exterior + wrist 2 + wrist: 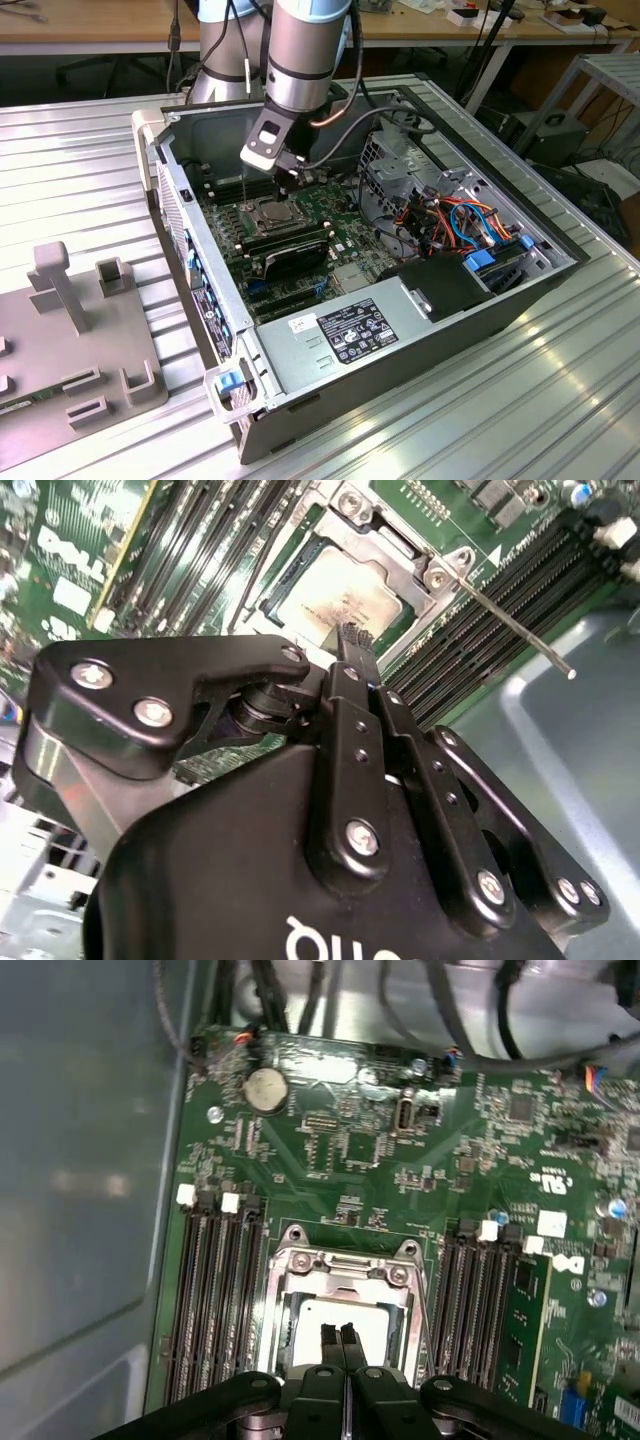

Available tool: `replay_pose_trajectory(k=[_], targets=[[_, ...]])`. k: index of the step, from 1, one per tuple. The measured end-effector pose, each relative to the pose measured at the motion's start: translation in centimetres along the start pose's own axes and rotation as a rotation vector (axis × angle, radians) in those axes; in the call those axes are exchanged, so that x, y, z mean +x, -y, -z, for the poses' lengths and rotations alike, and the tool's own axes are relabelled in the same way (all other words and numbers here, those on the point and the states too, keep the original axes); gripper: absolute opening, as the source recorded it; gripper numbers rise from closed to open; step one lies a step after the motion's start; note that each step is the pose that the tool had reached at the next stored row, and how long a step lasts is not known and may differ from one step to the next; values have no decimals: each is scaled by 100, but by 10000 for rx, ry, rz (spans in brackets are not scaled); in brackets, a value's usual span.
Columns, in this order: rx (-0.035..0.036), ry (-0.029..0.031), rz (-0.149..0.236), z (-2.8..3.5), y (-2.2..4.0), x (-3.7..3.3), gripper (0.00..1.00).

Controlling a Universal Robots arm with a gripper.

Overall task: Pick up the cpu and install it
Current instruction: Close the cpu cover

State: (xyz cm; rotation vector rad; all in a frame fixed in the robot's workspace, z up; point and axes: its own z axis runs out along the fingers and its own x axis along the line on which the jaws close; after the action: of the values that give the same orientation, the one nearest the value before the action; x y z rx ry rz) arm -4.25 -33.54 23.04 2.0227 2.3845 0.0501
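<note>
Open computer case (450,345): clear passage lies straight down over the socket frame (270,213), where the gripper (340,1332) hangs, fingers pressed together. In the exterior view, memory sticks (290,245) crowd the frame at 5 o'clock, a cable tangle (455,215) at 3, the side wall (185,235) at 9; a lever rod (520,630) juts alongside.

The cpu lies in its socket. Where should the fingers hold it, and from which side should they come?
Probably its two opposite thin edges, from straight above. The cpu lies flat, face up, with the metal frame around it, so a sideways approach looks blocked.
</note>
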Motion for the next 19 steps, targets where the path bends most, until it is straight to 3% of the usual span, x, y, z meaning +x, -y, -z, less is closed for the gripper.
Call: replay_pose_trajectory(k=[16, 19], targets=[[32, -106, 3175, -15, 1, -1, 11], [39, -133, 3965, -21, 1, -1, 11]])
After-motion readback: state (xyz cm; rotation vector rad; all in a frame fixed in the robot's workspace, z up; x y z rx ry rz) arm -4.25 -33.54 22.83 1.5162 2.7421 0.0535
